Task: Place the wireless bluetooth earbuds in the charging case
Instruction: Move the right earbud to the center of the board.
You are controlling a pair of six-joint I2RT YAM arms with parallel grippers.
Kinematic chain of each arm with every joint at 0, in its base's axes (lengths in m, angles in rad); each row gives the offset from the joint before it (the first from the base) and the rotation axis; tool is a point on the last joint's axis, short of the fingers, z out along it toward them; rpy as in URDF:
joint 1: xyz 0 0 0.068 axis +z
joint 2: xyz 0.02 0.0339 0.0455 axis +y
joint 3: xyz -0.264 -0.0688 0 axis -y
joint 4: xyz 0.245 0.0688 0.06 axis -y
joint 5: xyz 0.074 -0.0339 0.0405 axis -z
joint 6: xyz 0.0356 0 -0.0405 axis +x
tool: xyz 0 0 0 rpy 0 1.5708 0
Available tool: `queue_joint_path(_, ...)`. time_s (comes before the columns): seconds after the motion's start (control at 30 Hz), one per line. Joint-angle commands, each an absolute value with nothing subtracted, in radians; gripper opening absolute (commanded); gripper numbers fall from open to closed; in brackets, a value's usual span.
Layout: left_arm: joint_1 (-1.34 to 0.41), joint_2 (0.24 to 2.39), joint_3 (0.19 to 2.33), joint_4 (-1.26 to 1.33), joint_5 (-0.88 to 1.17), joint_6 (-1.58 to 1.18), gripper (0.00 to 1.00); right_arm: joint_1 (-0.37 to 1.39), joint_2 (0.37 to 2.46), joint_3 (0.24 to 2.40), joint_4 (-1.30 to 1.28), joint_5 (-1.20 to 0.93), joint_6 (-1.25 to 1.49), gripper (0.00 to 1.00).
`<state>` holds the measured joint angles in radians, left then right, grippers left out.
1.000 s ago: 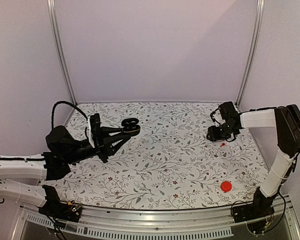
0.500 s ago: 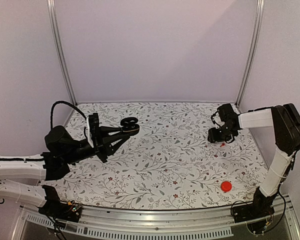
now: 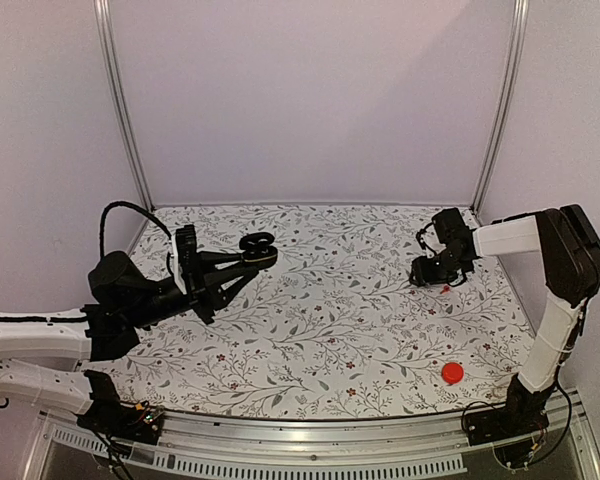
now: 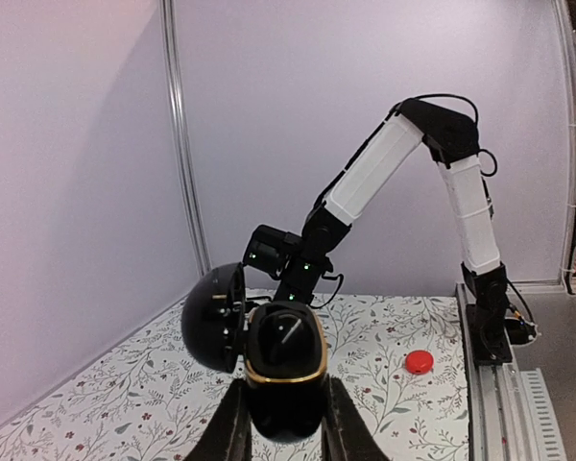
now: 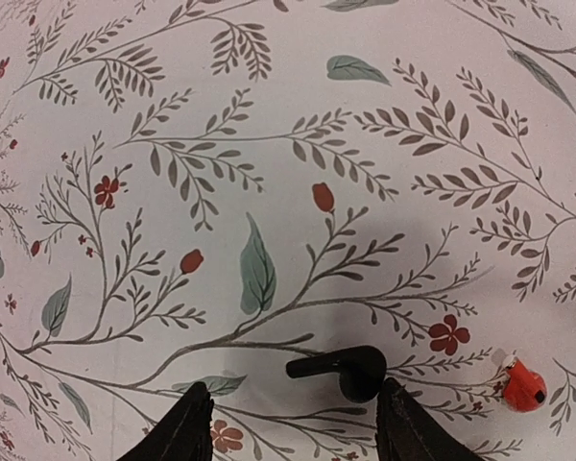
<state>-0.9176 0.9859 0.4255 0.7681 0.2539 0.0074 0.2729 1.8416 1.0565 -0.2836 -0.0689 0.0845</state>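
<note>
The glossy black charging case with its gold rim is held in the air, its lid swung open to the left. My left gripper is shut on its lower body. From above, the case hangs over the table's left back part. One black earbud lies on the floral table. My right gripper stands open low over it, a finger on either side, and the bud's head lies close to the right finger. In the top view that gripper is at the back right.
A flat red disc lies near the front right of the table, also seen as a red disc in the left wrist view. A tiny red-and-white piece lies just right of the earbud. Metal frame posts stand at the back corners.
My left arm has held the case in the same place. The right gripper has shifted a little to the left and lower over the table.
</note>
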Motion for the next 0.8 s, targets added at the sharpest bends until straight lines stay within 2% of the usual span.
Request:
queue_joint_path(0.0, -0.908, 0.978, 0.418, 0.79, 0.25, 0.008, 0.18, 0.27, 1.864, 1.104, -0.263, -0.1, 0.063, 0.57)
queue_joint_path(0.3, -0.908, 0.979, 0.419, 0.79, 0.246, 0.01, 0.18, 0.27, 1.93, 1.177, -0.285, -0.148, 0.045, 0.48)
queue_joint_path(0.77, -0.907, 0.979, 0.42, 0.79, 0.248, 0.011, 0.18, 0.345, 1.906, 1.164, -0.238, -0.305, -0.056, 0.44)
